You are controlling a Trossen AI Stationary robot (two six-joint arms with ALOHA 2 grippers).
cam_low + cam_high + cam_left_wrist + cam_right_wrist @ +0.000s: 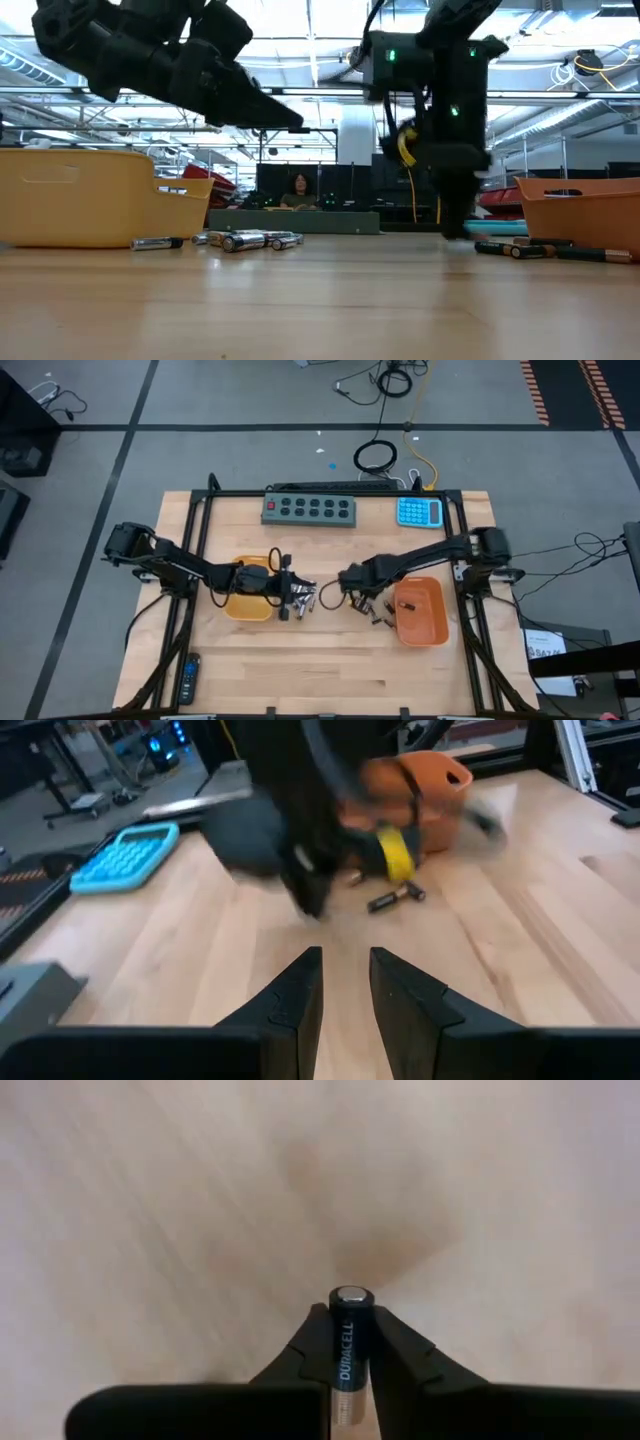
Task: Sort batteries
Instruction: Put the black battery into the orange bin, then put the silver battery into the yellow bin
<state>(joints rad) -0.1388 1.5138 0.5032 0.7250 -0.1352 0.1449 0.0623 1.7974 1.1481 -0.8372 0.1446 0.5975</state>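
Note:
My right gripper (348,1342) points down at the bare wood between the trays (352,584) and is shut on a dark battery (347,1330). More dark batteries (378,619) lie on the table beside the orange tray (432,628), seen too in the low view (530,250). Something small and dark lies in that tray (406,603). My left gripper (291,594) hovers at the yellow tray's (240,607) right side, over a heap of silver batteries (304,600) (245,240). Its fingers (345,975) stand a narrow gap apart and hold nothing. My right gripper pinches the dark battery by its body (347,1348) between the two fingertips. The battery lies across the fingers, and its silver end cap (350,1293) faces the wrist camera. The fingers come from above, pointing down. The battery's other, copper-coloured end shows between the fingers.
A grey power strip (310,510) and a blue calculator (420,512) lie along the far edge. A black remote (188,678) sits at the near left corner. Black frame rails (196,535) run down both sides. Bare wood spreads toward the near edge. A person (298,188) sits beyond the table.

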